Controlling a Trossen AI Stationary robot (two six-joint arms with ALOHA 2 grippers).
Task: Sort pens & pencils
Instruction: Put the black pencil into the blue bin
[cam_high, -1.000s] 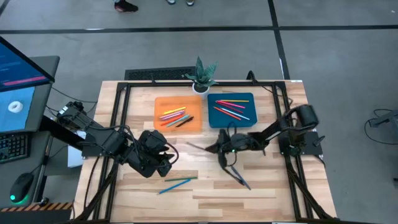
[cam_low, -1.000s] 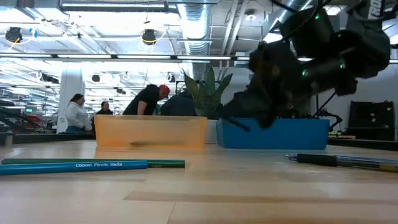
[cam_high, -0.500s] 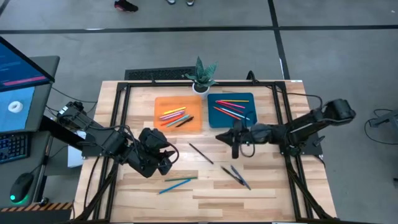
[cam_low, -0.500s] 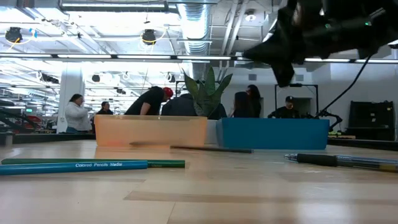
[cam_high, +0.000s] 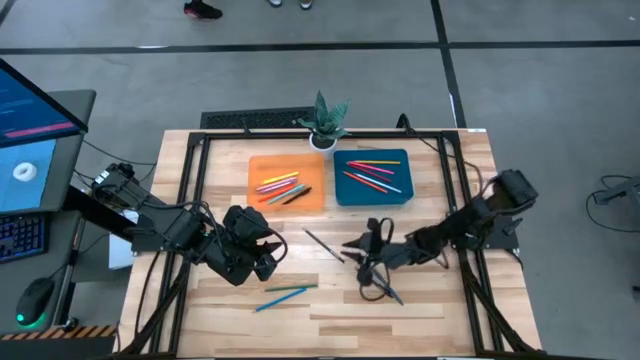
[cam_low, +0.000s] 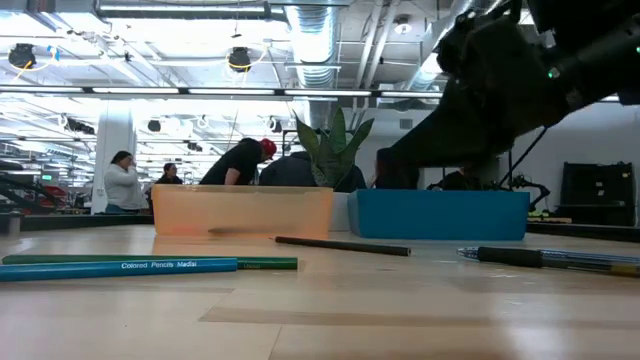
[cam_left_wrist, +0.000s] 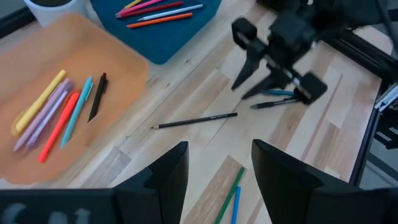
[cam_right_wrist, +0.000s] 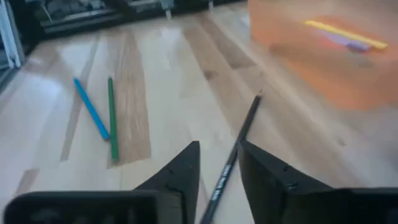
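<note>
A black pencil (cam_high: 322, 245) lies flat on the wood between my two grippers, also seen as a pencil (cam_left_wrist: 196, 120) in the left wrist view. My right gripper (cam_high: 352, 256) hovers open just right of it, over two dark pens (cam_high: 386, 288); in its wrist view the pencil (cam_right_wrist: 233, 155) runs below the gap of the gripper (cam_right_wrist: 219, 146). My left gripper (cam_left_wrist: 221, 146) waits open at the table's left. A blue pencil (cam_low: 120, 266) and a green pencil (cam_low: 262, 263) lie near the front edge. The orange tray (cam_high: 262, 170) and blue tray (cam_high: 342, 160) each hold several pens and pencils.
A small potted plant (cam_high: 326, 120) stands at the far edge between the trays. Black frame rails (cam_high: 192, 200) run along the table's left and right sides. Bare wood lies in front of the trays. People stand in the room behind.
My right gripper has opened and let go of the black pencil, which now lies flat on the table. The gripper went up toward the blue tray, then swung back toward the near edge, over the two pens.
</note>
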